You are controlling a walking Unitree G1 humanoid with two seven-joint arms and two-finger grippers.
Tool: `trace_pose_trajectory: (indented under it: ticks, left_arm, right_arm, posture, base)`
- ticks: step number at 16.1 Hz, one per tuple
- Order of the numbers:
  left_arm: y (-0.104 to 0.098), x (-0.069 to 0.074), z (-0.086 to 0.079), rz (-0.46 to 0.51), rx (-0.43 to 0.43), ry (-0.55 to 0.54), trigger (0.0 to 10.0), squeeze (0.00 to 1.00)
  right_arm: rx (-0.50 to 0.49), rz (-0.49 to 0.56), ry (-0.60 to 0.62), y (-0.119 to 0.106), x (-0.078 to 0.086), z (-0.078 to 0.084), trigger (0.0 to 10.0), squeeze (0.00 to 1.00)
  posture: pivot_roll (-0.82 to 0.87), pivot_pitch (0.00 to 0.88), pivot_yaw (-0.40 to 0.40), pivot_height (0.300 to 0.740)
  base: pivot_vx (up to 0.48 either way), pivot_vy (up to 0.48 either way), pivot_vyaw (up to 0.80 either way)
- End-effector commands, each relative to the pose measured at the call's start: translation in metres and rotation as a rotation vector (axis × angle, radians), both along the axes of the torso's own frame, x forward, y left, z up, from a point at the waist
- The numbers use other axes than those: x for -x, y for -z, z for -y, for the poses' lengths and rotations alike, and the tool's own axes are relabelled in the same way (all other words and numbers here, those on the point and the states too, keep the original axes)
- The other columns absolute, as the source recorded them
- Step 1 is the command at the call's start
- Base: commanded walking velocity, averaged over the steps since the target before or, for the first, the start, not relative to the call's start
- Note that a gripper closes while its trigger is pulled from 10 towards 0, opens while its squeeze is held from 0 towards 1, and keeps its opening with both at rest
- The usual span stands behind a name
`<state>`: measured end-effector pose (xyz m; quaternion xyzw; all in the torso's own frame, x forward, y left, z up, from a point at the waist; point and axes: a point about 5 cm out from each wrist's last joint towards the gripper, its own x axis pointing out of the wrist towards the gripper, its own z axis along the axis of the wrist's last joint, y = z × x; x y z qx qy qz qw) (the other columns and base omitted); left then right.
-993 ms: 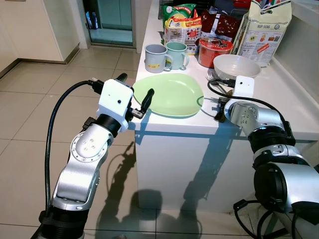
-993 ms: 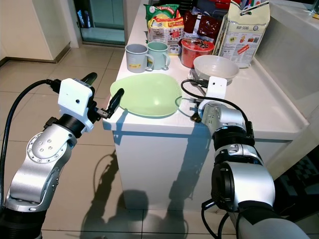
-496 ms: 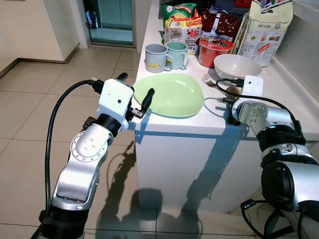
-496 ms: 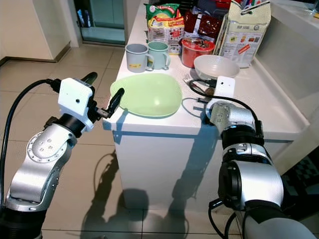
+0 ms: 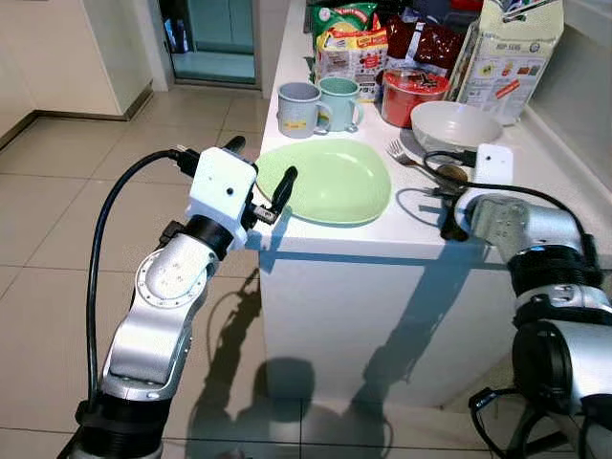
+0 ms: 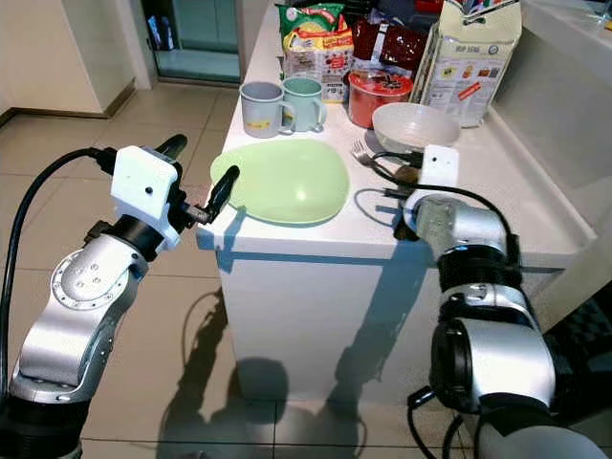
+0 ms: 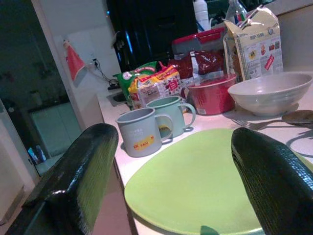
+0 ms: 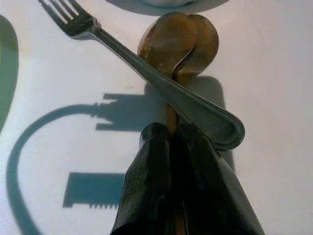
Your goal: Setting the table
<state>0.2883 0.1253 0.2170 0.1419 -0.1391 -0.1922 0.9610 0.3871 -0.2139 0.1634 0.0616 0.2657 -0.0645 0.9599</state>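
Since 1 s ago my right arm has shifted slightly toward 3 o'clock; left arm and plate haven't shifted.

Right gripper [image 8: 182,147]: fingers pressed together, clamped on thin brown handles that run out to two wooden spoons [image 8: 178,41]. Spoon bowls lie at 12 o'clock from the fingertips, overlapping each other, flat on the counter. So the long axis of the spoons is straight in line w/ the gripper. Fork crosses over the spoon handles, its butt end touching the right fingertip area, tines off toward 11 o'clock near the white bowl [image 5: 455,125]. My read: any pull on the spoons will drag or flip the fork, since it rests on top.

Green plate [image 5: 330,182] sits at the counter's near corner, at 9 o'clock from the right gripper, well apart from it. Left gripper [image 7: 181,171] is much nearer the plate: fingers wide apart, straddling the rim from the counter's left edge, not touching as far as I can tell. Grey mug [image 5: 299,111] and teal mug [image 5: 338,103] stand side by side at 12 o'clock of the plate, food packets [image 5: 349,48] and red tub [image 5: 413,96] behind.

Judgement: cutlery goes to the plate's right side, so the right arm lets go of the spoons about where they are; the fork needs sep. handling.
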Motion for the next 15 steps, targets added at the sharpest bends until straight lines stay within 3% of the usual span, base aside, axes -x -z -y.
trace_pose_trajectory:
  ticks: [1, 4, 8, 15]
  left_arm:
    - [-0.003, -0.001, 0.003, 0.005, -0.002, 0.016, 10.0, 0.00]
    - [-0.003, -0.001, 0.003, 0.006, -0.002, 0.017, 10.0, 0.00]
    - [-0.004, -0.002, 0.004, 0.006, -0.003, 0.023, 10.0, 0.00]
    - [-0.004, -0.003, 0.004, 0.003, -0.009, 0.027, 10.0, 0.00]
  right_arm:
    - [0.013, 0.031, -0.006, -0.011, 0.000, 0.007, 0.0, 0.00]
    - [0.061, 0.076, -0.057, -0.028, 0.002, 0.017, 0.0, 0.00]
    - [0.104, 0.104, -0.029, -0.038, 0.005, 0.027, 0.0, 0.00]
    - [0.099, 0.085, -0.053, -0.032, 0.008, 0.015, 0.0, 0.00]
  posture:
    - [0.04, 0.000, -0.029, 0.740]
    - [0.03, 0.000, -0.025, 0.740]
    - [0.03, 0.000, -0.022, 0.740]
    - [0.04, 0.000, -0.019, 0.740]
  base:
    - [0.000, 0.000, 0.00]
    - [0.000, 0.000, 0.00]
    - [0.000, 0.000, 0.00]
    - [0.000, 0.000, 0.00]
